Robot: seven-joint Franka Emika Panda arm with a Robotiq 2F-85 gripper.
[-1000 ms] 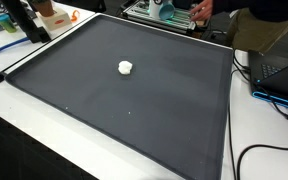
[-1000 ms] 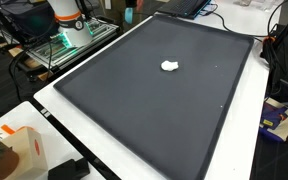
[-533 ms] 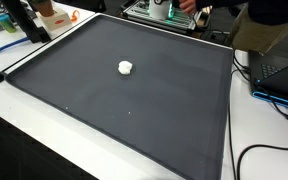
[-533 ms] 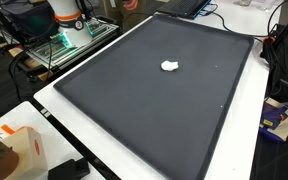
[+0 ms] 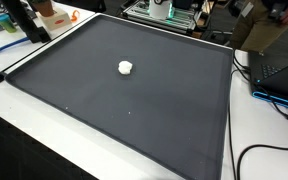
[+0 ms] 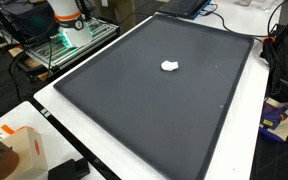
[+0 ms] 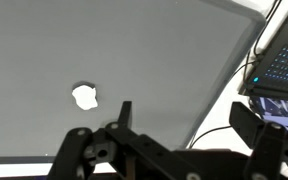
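A small white lump lies on the large dark mat (image 5: 134, 110) near its middle, seen in both exterior views (image 5: 126, 68) (image 6: 170, 66). In the wrist view the same lump (image 7: 84, 96) sits on the mat (image 7: 154, 50), well below and to the left of my gripper (image 7: 189, 118). The gripper hangs high above the mat, open, its two dark fingers (image 7: 125, 112) far apart with nothing between them. In both exterior views the robot's base (image 6: 69, 20) shows at the mat's far edge.
A laptop (image 7: 284, 65) with cables (image 5: 259, 150) stands beside the mat on the white table. An orange and white box (image 6: 19, 150) sits at one corner and a black stand (image 5: 24, 20) at another. A metal rack (image 6: 64, 45) holds the robot's base.
The white lump has not moved. A person's arm at the mat's far edge has drawn away to the right in an exterior view.
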